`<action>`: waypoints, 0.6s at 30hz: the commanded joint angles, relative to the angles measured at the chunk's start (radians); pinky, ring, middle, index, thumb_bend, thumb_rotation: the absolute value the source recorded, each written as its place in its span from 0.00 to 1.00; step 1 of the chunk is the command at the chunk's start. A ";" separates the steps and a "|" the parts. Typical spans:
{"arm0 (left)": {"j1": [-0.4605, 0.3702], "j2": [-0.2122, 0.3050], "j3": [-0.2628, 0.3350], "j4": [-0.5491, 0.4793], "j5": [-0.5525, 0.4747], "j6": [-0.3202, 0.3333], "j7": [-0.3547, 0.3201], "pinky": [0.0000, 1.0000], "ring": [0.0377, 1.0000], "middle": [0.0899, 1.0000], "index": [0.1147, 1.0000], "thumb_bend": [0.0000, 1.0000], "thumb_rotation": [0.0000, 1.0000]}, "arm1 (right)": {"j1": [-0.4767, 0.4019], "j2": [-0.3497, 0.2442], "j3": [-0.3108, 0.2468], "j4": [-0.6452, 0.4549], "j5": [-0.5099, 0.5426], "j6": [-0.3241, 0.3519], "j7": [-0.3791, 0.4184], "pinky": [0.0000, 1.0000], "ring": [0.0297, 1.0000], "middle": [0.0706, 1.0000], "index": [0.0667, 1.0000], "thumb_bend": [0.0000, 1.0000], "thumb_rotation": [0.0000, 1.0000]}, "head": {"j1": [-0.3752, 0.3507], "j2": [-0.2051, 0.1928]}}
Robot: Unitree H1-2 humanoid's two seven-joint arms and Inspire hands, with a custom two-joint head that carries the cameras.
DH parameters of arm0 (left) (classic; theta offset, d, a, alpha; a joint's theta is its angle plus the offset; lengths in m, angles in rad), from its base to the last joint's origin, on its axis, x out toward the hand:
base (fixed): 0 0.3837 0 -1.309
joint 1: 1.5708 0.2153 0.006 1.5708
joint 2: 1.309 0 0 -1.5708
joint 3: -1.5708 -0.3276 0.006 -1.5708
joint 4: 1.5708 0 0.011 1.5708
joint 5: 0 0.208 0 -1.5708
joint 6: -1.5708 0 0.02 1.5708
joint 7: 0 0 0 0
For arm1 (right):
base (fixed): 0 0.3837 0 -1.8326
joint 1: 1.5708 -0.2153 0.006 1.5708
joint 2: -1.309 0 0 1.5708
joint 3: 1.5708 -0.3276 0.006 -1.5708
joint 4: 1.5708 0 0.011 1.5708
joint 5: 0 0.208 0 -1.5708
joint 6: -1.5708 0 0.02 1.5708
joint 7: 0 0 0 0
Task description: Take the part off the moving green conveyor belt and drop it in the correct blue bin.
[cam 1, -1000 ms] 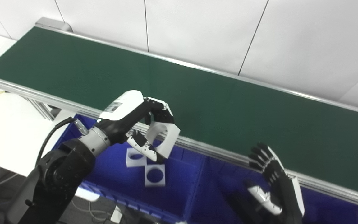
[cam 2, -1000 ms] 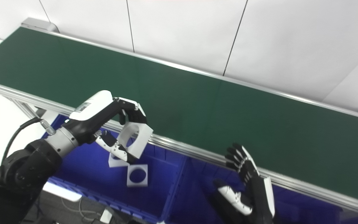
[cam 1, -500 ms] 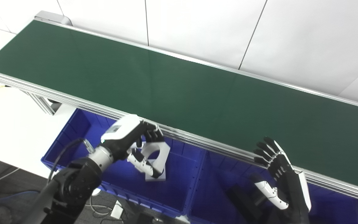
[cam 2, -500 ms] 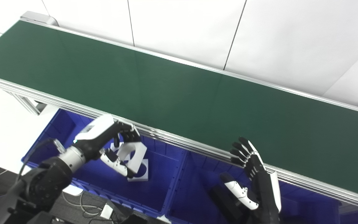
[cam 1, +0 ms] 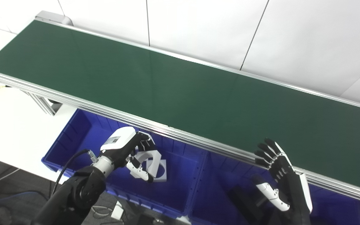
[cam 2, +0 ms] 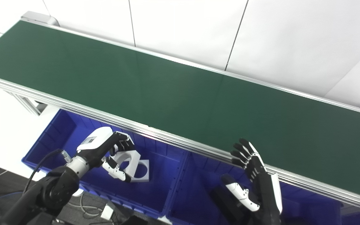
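My left hand [cam 1: 127, 149] is down inside the left blue bin [cam 1: 73, 140], shut on a white square part with a round hole [cam 1: 151, 155], held between fingers and thumb just above the bin floor. Partly behind it, another white holed part [cam 1: 161, 170] lies flat in the same bin. The green conveyor belt [cam 1: 167, 87] runs from upper left to lower right and carries nothing in view. My right hand [cam 1: 280, 175] is open, fingers spread and pointing up, over the right blue bin [cam 1: 220, 175] just below the belt's rail.
Dark parts [cam 1: 242, 200] lie in the right bin under my right hand. The belt's aluminium rail [cam 1: 198, 145] runs just above both bins. A white table [cam 1: 8, 125] stands left of the bins, and a white wall rises behind the belt.
My left hand has gone down from the belt's edge into the left bin, still holding the white part. The view shifted early on. The right hand has barely moved.
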 commanded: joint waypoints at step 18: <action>-0.026 0.030 -0.038 -0.063 0.205 0.044 0.050 0.65 0.74 0.82 0.79 0.84 0.00 | -0.008 0.019 0.010 -0.034 0.003 -0.004 0.004 0.73 0.79 0.82 0.88 0.73 0.49 | -0.013 -0.015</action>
